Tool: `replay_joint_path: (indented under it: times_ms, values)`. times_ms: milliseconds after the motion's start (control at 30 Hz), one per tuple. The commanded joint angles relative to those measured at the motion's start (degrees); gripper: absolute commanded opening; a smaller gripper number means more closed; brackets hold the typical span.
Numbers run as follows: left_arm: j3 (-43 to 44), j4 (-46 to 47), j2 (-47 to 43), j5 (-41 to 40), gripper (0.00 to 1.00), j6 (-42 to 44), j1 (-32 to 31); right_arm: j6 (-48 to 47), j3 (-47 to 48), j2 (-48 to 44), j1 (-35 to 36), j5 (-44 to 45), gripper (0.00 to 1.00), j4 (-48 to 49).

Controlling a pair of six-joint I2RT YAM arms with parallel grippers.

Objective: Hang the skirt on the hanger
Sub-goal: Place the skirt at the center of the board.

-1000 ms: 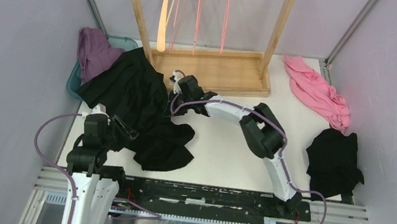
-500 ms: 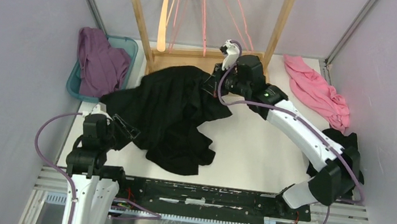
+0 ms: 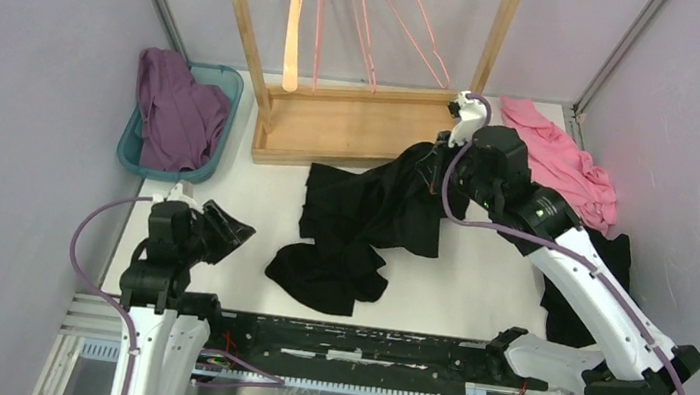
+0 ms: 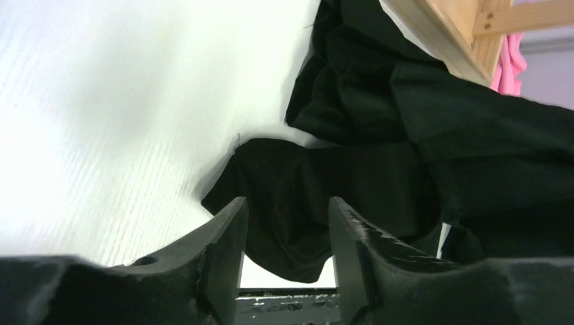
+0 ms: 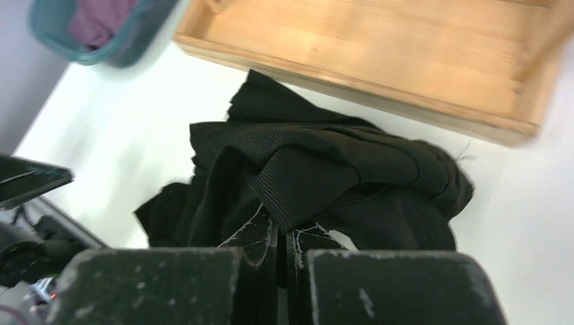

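The black pleated skirt [image 3: 365,209] lies bunched in the middle of the table, its upper end lifted. My right gripper [image 3: 434,163] is shut on the skirt's ribbed waistband [image 5: 304,179] and holds it raised near the wooden stand's right front corner. The rest of the skirt [image 5: 203,203] trails down to the table. The pale beige hanger [image 3: 294,24] hangs on the rack at the back, left of the pink wire hangers. My left gripper [image 3: 233,231] is open and empty at the near left; the skirt's hem [image 4: 318,196] shows beyond its fingers [image 4: 227,250].
A wooden rack base [image 3: 359,128] stands at the back centre with pink wire hangers [image 3: 388,21] above. A teal bin [image 3: 215,156] with a purple garment [image 3: 171,105] sits back left. A pink garment [image 3: 562,158] and a plain black garment [image 3: 610,260] lie at the right.
My right gripper has swept from near the middle to the right, dragging the skirt by its waistband across the table toward the stand's right corner. The left arm has stayed in place.
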Motion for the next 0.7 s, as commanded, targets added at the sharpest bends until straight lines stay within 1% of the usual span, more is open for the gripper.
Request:
replay_joint_path:
  times_ms: [0,33,67,133,233,267,300,333,367,467,500,533,600,667]
  values:
    - [-2.3,6.7,-0.3,10.1,0.70,2.6,0.0,-1.1,-1.7,-1.5,-1.3,11.1,0.01,-4.2]
    - [-3.3,8.9,0.1,13.9,0.93,2.4,0.0,-1.1,-2.7,-1.0,-1.5,11.8,0.01,-4.6]
    - [-4.2,10.8,0.7,17.1,1.00,2.2,0.0,-0.6,-3.9,-0.5,-1.6,12.8,0.01,-5.0]
    - [-4.9,12.8,3.3,20.5,0.99,2.9,0.0,0.2,-6.3,0.6,-2.4,13.6,0.01,-5.0]
    - [-4.9,14.2,8.0,19.9,0.99,5.0,-1.0,1.4,-9.6,2.2,-3.9,11.8,0.01,-3.6]
    - [-4.6,14.6,9.8,20.0,0.99,5.5,-1.1,1.7,-10.4,2.8,-4.4,10.9,0.04,-3.0]
    - [-4.4,15.0,11.1,20.1,0.99,5.9,-1.2,2.1,-11.0,3.5,-4.6,10.3,0.11,-2.5]
    - [-4.1,15.7,12.4,20.5,0.99,5.7,-1.2,2.4,-11.5,4.3,-4.8,9.8,0.20,-1.9]
    - [-3.3,16.6,13.5,20.8,0.99,5.7,-1.2,2.5,-11.9,5.0,-5.1,8.8,0.21,-1.4]
    - [1.3,15.6,15.6,15.9,0.99,4.2,-3.5,2.8,-12.9,8.0,-5.5,7.0,0.32,0.5]
    - [2.3,16.3,15.6,13.9,0.99,3.0,-5.1,2.8,-12.9,9.2,-5.7,6.2,0.31,0.8]
    - [3.3,16.5,16.2,10.6,0.99,2.5,-6.8,3.0,-12.9,10.3,-6.0,5.7,0.36,1.1]
    - [5.9,16.2,19.6,5.6,0.99,3.0,-11.6,3.1,-12.5,12.8,-6.4,4.9,0.50,1.0]
    - [8.0,16.3,23.9,1.7,0.99,3.1,-16.2,3.5,-12.4,14.4,-6.8,4.6,0.60,0.9]
